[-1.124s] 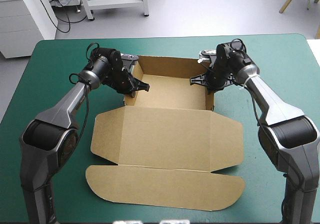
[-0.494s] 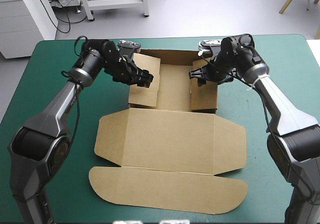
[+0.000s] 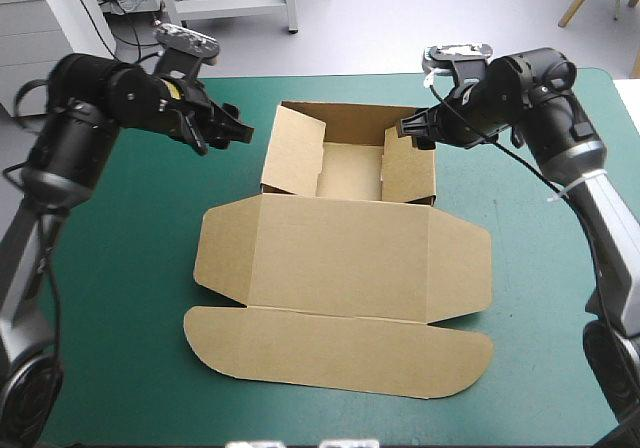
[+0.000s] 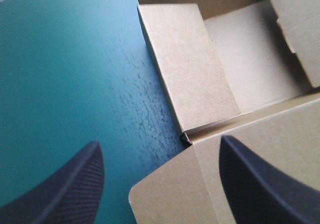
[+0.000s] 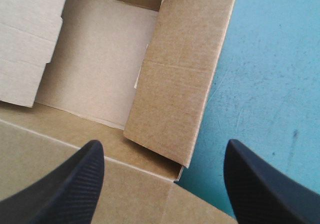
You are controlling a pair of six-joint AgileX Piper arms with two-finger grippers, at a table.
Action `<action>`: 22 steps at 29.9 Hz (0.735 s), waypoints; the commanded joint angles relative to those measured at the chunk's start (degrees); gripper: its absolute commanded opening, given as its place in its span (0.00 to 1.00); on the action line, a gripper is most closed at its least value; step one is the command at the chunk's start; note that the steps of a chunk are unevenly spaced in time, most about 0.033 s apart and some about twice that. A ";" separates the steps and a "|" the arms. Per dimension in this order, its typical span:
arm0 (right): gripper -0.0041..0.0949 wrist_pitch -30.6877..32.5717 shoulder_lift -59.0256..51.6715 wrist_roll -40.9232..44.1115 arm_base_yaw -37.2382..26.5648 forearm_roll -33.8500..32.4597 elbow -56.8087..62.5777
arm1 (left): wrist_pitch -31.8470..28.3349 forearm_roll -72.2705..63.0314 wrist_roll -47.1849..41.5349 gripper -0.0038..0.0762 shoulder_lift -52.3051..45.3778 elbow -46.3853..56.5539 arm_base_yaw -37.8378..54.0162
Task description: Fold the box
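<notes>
Lengthwise left-to-right, the box (image 3: 340, 238), lid (image 3: 340, 288) nearest

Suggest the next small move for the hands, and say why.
Probably lower the left hand and right hand, both open and clear of the box, to press its left flap and right flap down: both lean inward, not tucked.

Reaching in from 2 sides with arms held high, left gripper (image 3: 238, 129) and right gripper (image 3: 410, 134) aimed inward toward each other, fingers spread wide apart.
</notes>
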 commanded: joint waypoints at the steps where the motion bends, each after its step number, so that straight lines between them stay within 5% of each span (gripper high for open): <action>1: 0.68 -1.78 -6.49 0.03 0.04 1.05 -1.81 | 0.23 -0.48 -0.59 0.62 -9.01 -0.86 -0.33; 11: 0.68 -1.78 -9.41 -1.19 0.04 0.41 -1.71 | 0.84 -0.65 1.71 0.62 -29.69 14.12 -0.33; 22: 0.68 -1.90 1.67 -0.86 0.04 -3.33 -1.71 | -3.51 -0.89 1.79 0.62 -47.98 34.21 -0.33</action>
